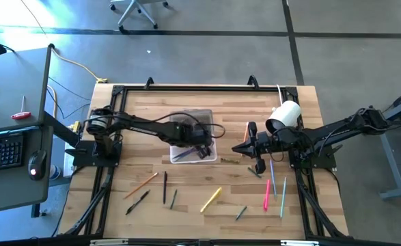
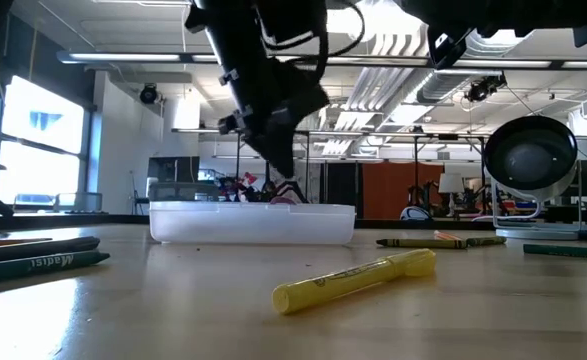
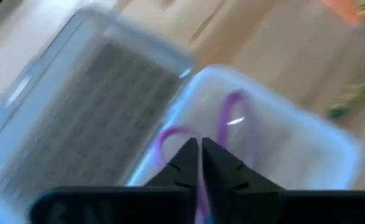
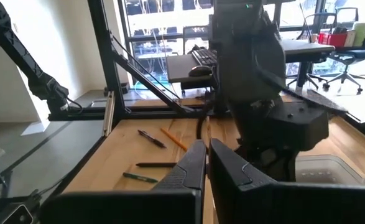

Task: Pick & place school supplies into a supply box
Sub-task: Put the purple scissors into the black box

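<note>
From table height I see the yellow marker [image 2: 355,279] lying nearest, the supply box [image 2: 252,222] behind it. From above, the left gripper [image 1: 201,145] hangs over the box mid-worktop; the right gripper [image 1: 241,148], fingers together and empty, waits beside it. In my left wrist view the fingers pinch the scissors [image 3: 232,127] over the tray, so I'd lower further and release gently inside the walls.

Grey concrete floor [image 1: 364,61] w/ dark seam lines. Office chair base [image 1: 137,12] at top of high view. Side desk [image 1: 9,130] left of the wood table [image 1: 207,219], w/ keyboard [image 1: 1,149] + mouse [image 1: 37,162]. Low view: big windows [image 2: 33,150] at left, white ceiling pipes [image 2: 393,75], strip lights, orange wall panel [image 2: 388,190] far back.
</note>
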Available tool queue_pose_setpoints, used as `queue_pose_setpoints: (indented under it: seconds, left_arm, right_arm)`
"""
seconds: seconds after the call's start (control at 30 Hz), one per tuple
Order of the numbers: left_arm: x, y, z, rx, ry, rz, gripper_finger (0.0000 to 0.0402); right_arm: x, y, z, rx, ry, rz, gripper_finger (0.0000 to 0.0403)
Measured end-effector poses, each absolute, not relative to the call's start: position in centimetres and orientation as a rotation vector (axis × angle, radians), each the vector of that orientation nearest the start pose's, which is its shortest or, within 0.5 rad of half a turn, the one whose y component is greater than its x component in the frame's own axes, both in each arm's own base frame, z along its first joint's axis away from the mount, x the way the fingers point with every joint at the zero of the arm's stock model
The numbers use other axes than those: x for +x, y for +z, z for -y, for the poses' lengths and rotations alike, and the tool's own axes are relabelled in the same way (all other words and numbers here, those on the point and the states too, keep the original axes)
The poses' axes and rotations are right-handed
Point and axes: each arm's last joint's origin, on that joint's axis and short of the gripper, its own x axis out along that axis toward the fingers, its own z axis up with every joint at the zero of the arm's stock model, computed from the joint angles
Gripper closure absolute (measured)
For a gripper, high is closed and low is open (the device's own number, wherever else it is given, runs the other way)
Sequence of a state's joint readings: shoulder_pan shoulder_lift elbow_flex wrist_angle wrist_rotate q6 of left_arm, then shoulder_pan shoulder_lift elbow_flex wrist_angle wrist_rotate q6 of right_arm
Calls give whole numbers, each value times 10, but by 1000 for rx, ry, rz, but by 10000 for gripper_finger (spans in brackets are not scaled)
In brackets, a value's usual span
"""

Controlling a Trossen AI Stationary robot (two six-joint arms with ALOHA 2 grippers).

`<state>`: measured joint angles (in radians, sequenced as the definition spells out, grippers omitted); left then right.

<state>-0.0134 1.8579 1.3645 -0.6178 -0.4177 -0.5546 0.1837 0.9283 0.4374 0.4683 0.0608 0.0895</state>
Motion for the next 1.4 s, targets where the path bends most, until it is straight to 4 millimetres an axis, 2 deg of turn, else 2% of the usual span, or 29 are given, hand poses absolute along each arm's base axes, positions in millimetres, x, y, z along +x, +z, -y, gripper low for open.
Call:
queue_pose_setpoints:
  seconds: [0.07, 0.2, 0.33, 0.53, 0.67, 0.9, 1.1, 1.3, 1.4]
  left_arm:
    - [378, 205, -7, -274, 685, -980, 387]
    - [379, 189, -8, -273, 727, -1032, 374]
    - [381, 179, -8, -274, 758, -1051, 390]
    - [384, 179, -7, -302, 730, -1035, 375]
    - [385, 178, -6, -307, 680, -1049, 391]
    - [389, 165, -6, -300, 674, -1084, 377]
    - [390, 160, -4, -307, 645, -1103, 392]
    - [391, 160, -5, -286, 626, -1109, 373]
    - [391, 170, -5, -248, 611, -1115, 380]
  right_arm:
    - [200, 249, -35, 85, 121, -36, 402]
    - [200, 248, -35, 84, 121, -44, 402]
    - [200, 248, -35, 84, 121, -47, 402]
    - [200, 248, -35, 83, 121, -50, 402]
    - [200, 248, -35, 83, 121, -50, 402]
    - [200, 248, -35, 83, 121, -51, 402]
    - [200, 247, -35, 79, 121, -58, 402]
    - [200, 247, -35, 79, 120, -58, 402]
    - [200, 247, -35, 79, 120, -58, 402]
